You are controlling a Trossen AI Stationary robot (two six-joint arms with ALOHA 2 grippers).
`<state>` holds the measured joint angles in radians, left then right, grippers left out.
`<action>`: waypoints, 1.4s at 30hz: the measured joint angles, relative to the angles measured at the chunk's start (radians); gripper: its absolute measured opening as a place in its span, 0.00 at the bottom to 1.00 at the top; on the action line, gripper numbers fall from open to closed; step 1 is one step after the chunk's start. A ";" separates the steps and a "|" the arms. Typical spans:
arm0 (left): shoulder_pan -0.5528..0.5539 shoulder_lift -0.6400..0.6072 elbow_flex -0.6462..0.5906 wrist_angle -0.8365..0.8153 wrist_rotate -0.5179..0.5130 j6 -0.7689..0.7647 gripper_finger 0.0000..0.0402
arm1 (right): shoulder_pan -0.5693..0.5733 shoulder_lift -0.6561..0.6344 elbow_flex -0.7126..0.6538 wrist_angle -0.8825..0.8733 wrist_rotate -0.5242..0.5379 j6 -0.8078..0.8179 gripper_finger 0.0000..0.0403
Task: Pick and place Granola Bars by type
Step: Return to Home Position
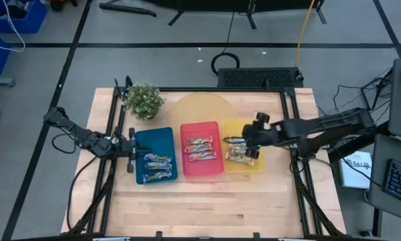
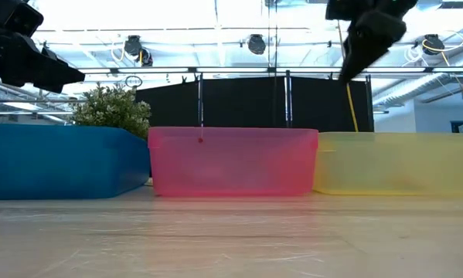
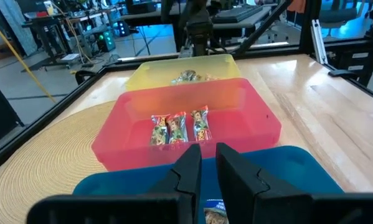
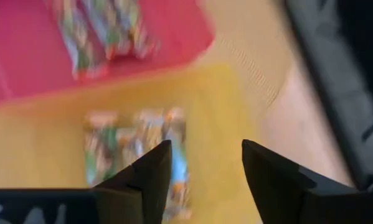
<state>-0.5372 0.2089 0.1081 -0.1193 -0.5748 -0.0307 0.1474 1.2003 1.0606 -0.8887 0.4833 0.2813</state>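
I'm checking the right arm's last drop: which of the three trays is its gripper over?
The yellow tray, the rightmost one. The right gripper hangs open above it; the red tray and blue tray lie farther left.

Shiny granola bars (image 1: 201, 149) lie flat, sorted in three trays (image 1: 217, 169).

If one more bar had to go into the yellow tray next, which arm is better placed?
Probably the right: the right gripper, fingers apart and empty, hangs over the yellow tray. The left gripper sits at the blue tray, two trays away.
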 joint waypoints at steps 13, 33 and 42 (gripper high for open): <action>-0.009 0.000 0.000 0.126 0.013 0.148 0.02 | 0.016 -0.442 -0.431 0.576 -0.132 -0.298 0.02; 0.002 -0.138 0.000 0.156 0.103 0.511 0.01 | -0.083 -0.948 -0.824 0.773 -0.332 -0.267 0.00; 0.174 -0.204 0.000 0.090 0.211 0.435 0.01 | -0.083 -1.032 -0.891 0.829 -0.332 -0.267 0.00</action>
<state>-0.3636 0.0051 0.1081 -0.0288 -0.3637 0.4042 0.0643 0.1678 0.1694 -0.0594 0.1516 0.0145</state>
